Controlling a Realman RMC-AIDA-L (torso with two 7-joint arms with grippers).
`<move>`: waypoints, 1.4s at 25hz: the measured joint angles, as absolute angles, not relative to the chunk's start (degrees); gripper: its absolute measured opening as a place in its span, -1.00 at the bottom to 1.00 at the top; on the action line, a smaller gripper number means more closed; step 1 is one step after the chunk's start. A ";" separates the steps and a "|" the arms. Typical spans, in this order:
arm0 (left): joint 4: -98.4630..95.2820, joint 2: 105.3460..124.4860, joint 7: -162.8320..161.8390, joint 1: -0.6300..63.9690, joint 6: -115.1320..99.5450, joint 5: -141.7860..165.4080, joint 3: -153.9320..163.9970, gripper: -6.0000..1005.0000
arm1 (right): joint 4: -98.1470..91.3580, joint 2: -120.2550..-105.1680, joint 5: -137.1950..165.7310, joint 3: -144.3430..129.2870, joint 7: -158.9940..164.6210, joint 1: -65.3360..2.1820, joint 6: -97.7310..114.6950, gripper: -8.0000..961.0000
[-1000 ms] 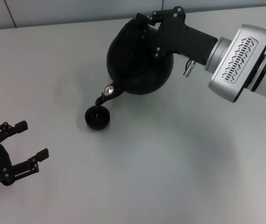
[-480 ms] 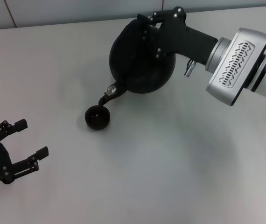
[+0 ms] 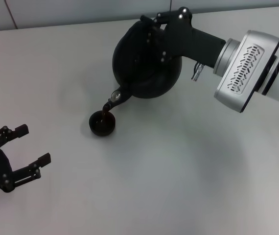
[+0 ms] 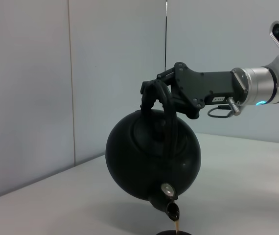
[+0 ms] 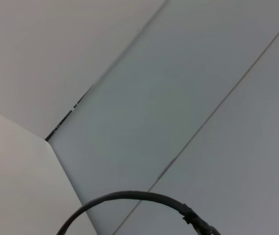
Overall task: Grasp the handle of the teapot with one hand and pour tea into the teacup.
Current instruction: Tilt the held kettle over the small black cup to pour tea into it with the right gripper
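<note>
The pour is on: the teapot (image 3: 147, 61) hangs tipped above the table (image 3: 178, 171), its spout (image 3: 115, 98) pointing down toward 7 o'clock, and a thin brown stream (image 4: 177, 225) falls from the lip into the teacup (image 3: 102, 123). The cup stands on the table directly under the spout tip, and brown liquid already shows inside it in the head view.

To do this well, I judge the tilt should be held steady or eased only a little. The cup is far smaller than the pot, so a small extra roll of the wrist could flood it. The spout tip should stay centred over the cup's mouth, since a sideways drift would put the stream on the table. Levelling the pot before the liquid nears the rim looks like the safe way to end it.

The right pincer (image 3: 154, 22) is clamped on the handle (image 4: 161, 105) at its arch. From the pincer, the pot's body hangs just below and toward 7 o'clock, with the cup farther along the same line, well apart from the fingers.

The left pincer (image 3: 22, 154) sits idle at about 8 o'clock from the cup, low over the table, its fingers spread and gripping nothing.
</note>
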State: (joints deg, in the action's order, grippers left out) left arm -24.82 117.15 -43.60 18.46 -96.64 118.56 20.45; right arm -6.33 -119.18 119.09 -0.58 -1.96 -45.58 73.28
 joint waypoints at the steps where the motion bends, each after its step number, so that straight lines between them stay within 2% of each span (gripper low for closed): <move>1: -24.83 117.15 -43.60 18.52 -96.65 118.56 20.43 0.71 | -6.33 -119.18 119.09 -0.73 -1.98 -45.64 73.28 -0.81; 35: -24.69 117.20 -43.59 19.09 -96.68 118.47 19.95 0.71 | -6.27 -119.18 119.06 -1.49 -2.91 -45.84 73.29 -0.81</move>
